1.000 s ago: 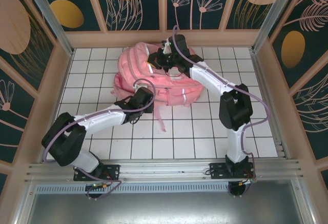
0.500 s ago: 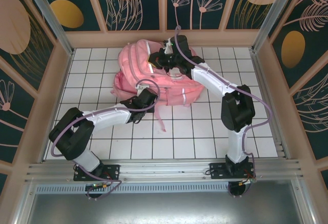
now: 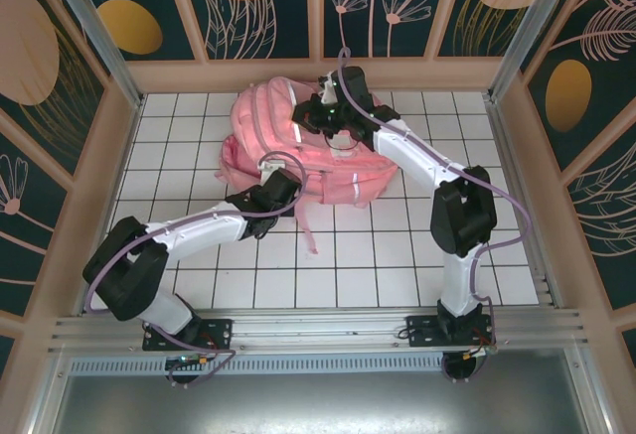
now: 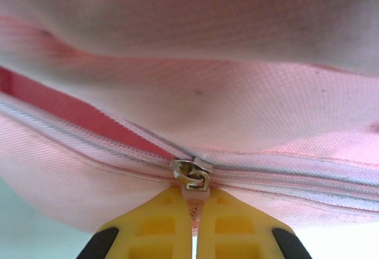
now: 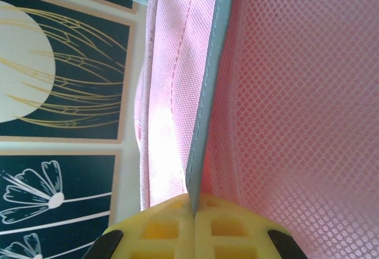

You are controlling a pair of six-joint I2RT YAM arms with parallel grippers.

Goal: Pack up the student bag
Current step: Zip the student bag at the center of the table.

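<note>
The student bag [image 3: 263, 131], pink and bulky, lies at the back middle of the white tiled table. My left gripper [image 3: 285, 185] is at the bag's near edge. In the left wrist view its yellow fingers [image 4: 160, 223] are shut on the pull tab of the metal zip slider [image 4: 190, 173]. The zip gapes to the left of the slider and is closed to the right. My right gripper [image 3: 310, 116] is over the bag's top. It is shut [image 5: 193, 202] on the grey-trimmed edge [image 5: 204, 111] of a pink mesh panel.
A pink strap [image 3: 308, 227] trails from the bag toward the near side. Wooden posts and dark flower-patterned panels [image 3: 258, 7] wall in the table [image 3: 397, 265] on three sides. An aluminium rail [image 3: 318, 330] crosses the near edge.
My left gripper has closed onto the zip pull at the bag's near edge. The right gripper has stayed shut on the bag's top and shifted only slightly.
</note>
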